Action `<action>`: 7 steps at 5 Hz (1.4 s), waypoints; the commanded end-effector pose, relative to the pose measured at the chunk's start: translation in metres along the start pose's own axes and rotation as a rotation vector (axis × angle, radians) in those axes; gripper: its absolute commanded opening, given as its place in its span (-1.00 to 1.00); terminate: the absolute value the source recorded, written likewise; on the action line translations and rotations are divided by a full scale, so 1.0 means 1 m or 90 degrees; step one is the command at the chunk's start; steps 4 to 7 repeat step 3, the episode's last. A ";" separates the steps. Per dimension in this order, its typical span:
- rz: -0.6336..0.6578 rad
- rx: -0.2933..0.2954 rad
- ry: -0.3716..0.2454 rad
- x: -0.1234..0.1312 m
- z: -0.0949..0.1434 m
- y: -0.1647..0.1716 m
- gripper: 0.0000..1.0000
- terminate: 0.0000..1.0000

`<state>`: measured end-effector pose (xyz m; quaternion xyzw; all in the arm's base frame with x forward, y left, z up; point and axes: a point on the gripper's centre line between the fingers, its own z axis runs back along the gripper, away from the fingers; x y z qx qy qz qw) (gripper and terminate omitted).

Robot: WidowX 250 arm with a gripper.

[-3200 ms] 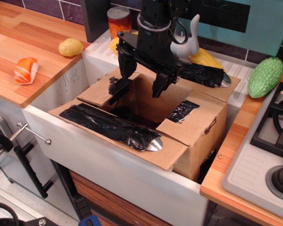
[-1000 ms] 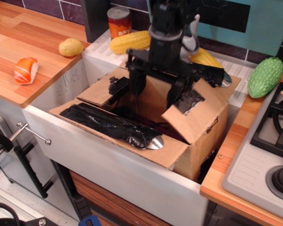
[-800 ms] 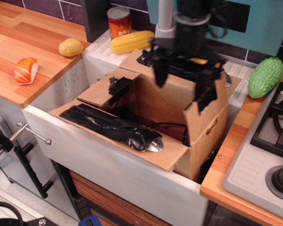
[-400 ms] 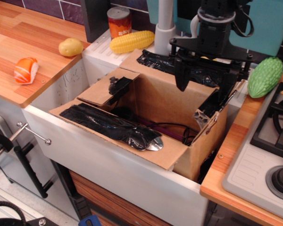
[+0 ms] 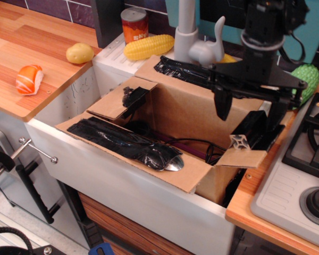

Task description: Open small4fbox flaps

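Our gripper [image 5: 248, 118], fingers spread and gripping nothing, hangs over the small4fbox's [image 5: 173, 138] right short flap [image 5: 243, 155], with the left short flap [image 5: 122, 100] well across the opening.

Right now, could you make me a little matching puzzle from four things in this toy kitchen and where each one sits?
Things:
1. yellow plastic corn cob
2. orange-and-white salmon sushi toy
3. bumpy green plastic gourd
4. brown cardboard box

Places:
A. on the left wooden counter
B. down in the white sink
C. behind the sink, beside the red can
D. partly hidden behind the robot's hand

Pairs: 1-C, 2-A, 3-D, 4-B
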<state>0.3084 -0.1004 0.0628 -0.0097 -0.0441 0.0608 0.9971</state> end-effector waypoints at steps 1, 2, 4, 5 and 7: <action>-0.016 -0.003 -0.015 -0.001 -0.012 -0.004 1.00 -1.00; -0.029 0.008 -0.023 -0.004 -0.028 -0.003 1.00 -1.00; -0.041 0.032 -0.012 -0.010 -0.031 0.004 1.00 1.00; -0.041 0.032 -0.012 -0.010 -0.031 0.004 1.00 1.00; -0.041 0.032 -0.012 -0.010 -0.031 0.004 1.00 1.00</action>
